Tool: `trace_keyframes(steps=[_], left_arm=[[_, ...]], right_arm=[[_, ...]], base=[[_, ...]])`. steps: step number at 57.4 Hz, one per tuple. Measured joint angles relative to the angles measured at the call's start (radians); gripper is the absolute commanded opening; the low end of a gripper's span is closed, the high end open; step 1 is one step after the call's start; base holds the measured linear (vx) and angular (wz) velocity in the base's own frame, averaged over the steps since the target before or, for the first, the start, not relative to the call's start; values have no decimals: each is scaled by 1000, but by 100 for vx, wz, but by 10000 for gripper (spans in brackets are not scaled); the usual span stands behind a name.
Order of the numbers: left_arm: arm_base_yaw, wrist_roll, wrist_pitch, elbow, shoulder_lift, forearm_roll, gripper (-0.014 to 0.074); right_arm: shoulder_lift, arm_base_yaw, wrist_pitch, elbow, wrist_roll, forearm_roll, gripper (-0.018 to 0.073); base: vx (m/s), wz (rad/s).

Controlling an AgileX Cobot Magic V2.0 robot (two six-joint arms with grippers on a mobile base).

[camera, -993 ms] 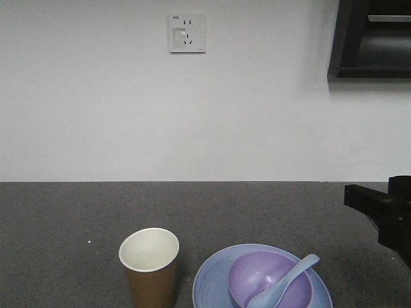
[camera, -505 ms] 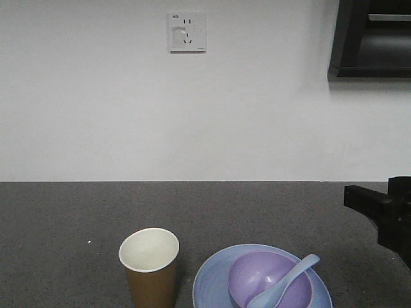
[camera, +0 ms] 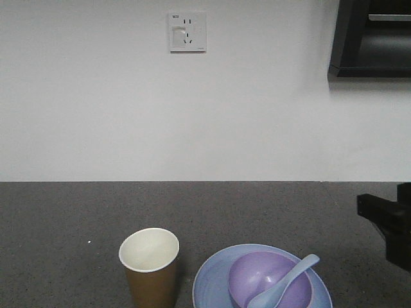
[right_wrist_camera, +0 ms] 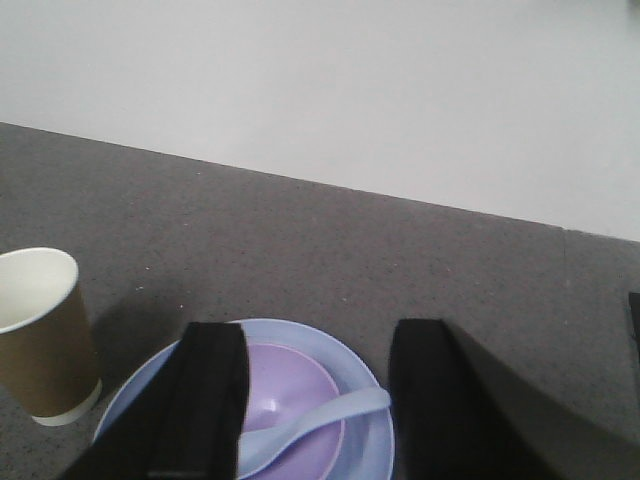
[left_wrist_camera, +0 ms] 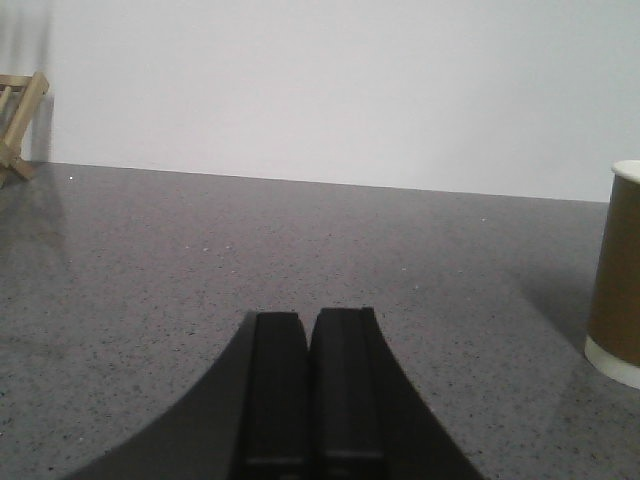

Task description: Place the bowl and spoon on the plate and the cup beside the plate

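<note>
The plate (camera: pixel 212 285) sits at the near edge of the dark counter (camera: pixel 192 205) with the bowl (camera: pixel 263 276) on it and the spoon (camera: pixel 289 282) lying in the bowl, scoop down and handle leaning over the right rim. The cup (camera: pixel 149 266) stands upright just left of the plate, so the arrangement looks complete. The right gripper (right_wrist_camera: pixel 315 400) hangs above the dishes, fingers partly open and empty, while the left gripper (left_wrist_camera: pixel 313 385) is pressed closed with nothing between its fingers, the cup off to its right. The main risk is a low retreat: a finger could clip the spoon handle, though height above it is hard to judge.
</note>
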Motion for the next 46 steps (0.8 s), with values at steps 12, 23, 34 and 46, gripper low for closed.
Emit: trace_keyframes(steps=[12,23,34,46], left_arm=[[0,0,0,0,0,0,-6],[0,0,0,0,0,0,-6],[0,0,0,0,0,0,-6],[0,0,-2,0,0,0,-6]], right_arm=[[-219,0,-134,295,210,-196,-15],[-422,-58,-307,646,302,-325,-15],[-630,-203,-555,914,322,-345,-13],[-828,-240,-441,931,366,-451,-12]], base=[[0,0],[0,0],[0,0],[0,0]])
